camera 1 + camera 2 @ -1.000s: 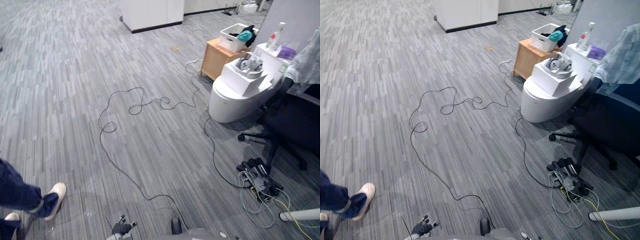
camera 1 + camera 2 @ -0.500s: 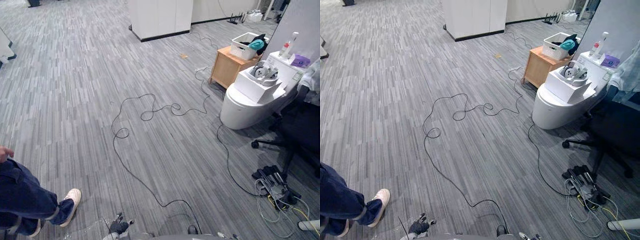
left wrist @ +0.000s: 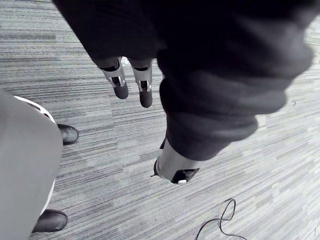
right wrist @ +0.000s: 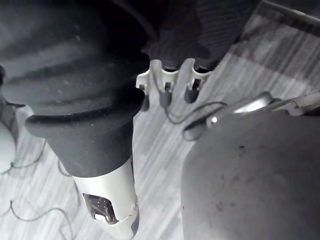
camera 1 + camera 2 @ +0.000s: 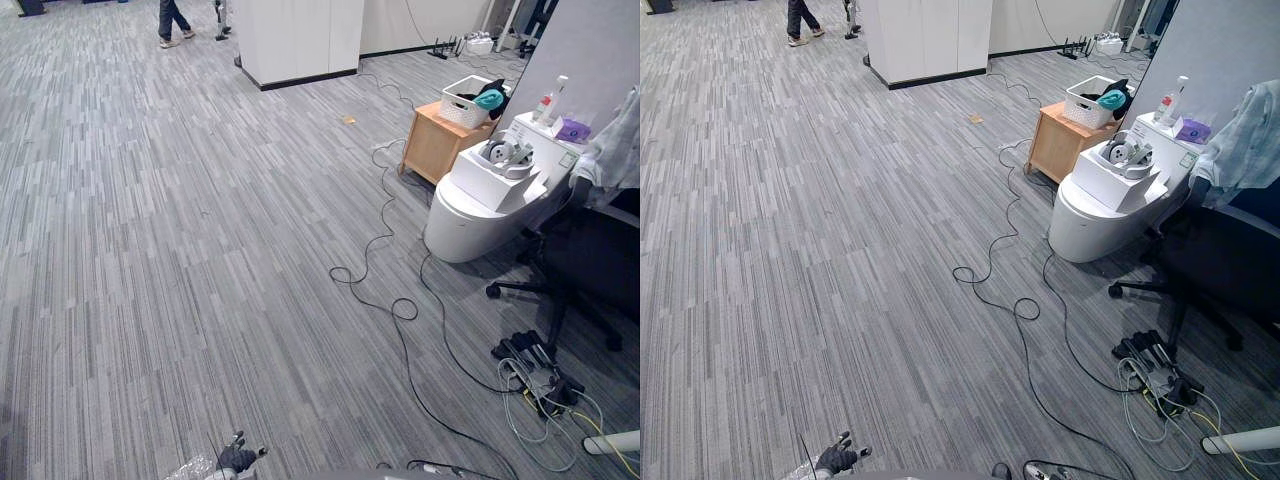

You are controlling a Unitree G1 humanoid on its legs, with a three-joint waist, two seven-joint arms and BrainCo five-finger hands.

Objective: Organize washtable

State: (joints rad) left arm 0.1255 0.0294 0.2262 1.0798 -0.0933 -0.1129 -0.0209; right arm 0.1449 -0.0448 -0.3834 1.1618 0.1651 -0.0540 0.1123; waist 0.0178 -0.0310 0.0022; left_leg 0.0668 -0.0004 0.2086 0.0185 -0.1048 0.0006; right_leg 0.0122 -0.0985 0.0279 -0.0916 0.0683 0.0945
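My left hand (image 5: 238,460) shows at the bottom edge of the eye views, low over the grey carpet. In its wrist view its fingers (image 3: 131,87) hang straight with the thumb (image 3: 175,170) apart, open and holding nothing. My right hand (image 4: 165,92) hangs over the floor too, fingers relaxed and empty. Far off at the right stands a white toilet-shaped fixture (image 5: 480,215) with a white box (image 5: 497,172) holding a headset on it. A bottle (image 5: 548,100) and a purple item (image 5: 572,130) stand behind the box.
A wooden cabinet (image 5: 435,145) carries a white basket (image 5: 470,100) of cloth. A black office chair (image 5: 590,250) and a power strip with tangled cables (image 5: 540,370) are at the right. A white cabinet (image 5: 295,35) and a walking person (image 5: 172,20) are at the back.
The camera has shifted. The person's blue trouser leg and white shoe at lower left have gone from view. A person now walks far off at the back. Both hands stay low.
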